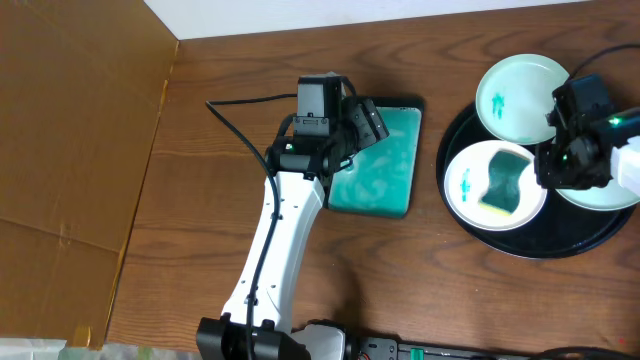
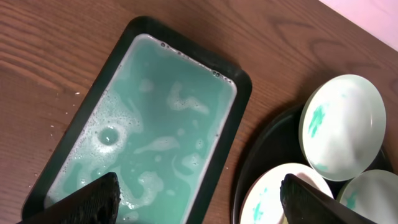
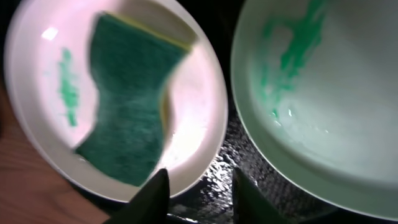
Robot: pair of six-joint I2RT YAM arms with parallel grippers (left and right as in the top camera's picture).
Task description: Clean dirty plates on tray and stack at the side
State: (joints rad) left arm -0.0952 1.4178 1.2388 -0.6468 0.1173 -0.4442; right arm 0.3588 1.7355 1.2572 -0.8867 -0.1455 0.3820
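Three white plates with teal smears lie on the round black tray. The far plate is bare. The near-left plate holds a green sponge. The right plate is partly hidden by my right gripper. In the right wrist view that gripper is open and empty, low over the wet tray, between the sponge plate and the right plate. My left gripper is wide open and empty over the teal tray.
A teal rectangular tray of soapy water sits left of the black tray. The left wrist view also shows the far plate and the sponge plate. A brown cardboard wall stands at the left.
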